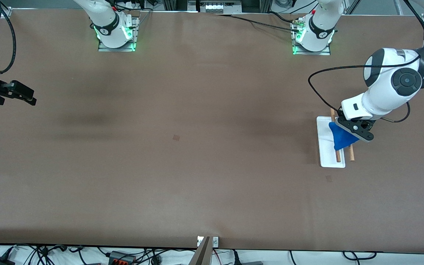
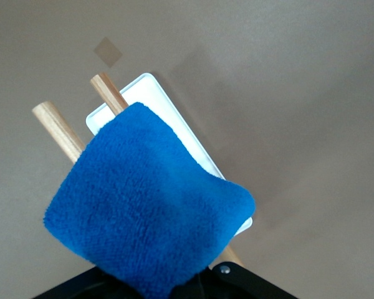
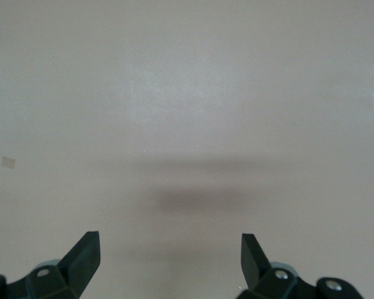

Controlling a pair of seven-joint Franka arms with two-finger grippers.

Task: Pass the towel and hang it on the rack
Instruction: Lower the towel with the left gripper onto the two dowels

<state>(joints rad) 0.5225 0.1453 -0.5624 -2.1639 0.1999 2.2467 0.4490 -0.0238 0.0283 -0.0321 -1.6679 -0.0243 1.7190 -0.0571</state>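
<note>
Brown table (image 1: 197,165) lies mostly bare. At the front view's middle right, the left gripper (image 1: 359,133) pinches a blue towel (image 1: 341,139) over the rack (image 1: 326,147), draping both rods. At its left edge, the right gripper (image 1: 22,94) waits, fingers spread wide, holding nothing.

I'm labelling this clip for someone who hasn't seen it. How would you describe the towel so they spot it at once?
Look to the left arm's end of the brown table, where a small white-based rack carries two wooden rods. Draped over those rods, under the left tool that grips it, is the towel: a fluffy, bright blue cloth, the only coloured thing on the table.
</note>
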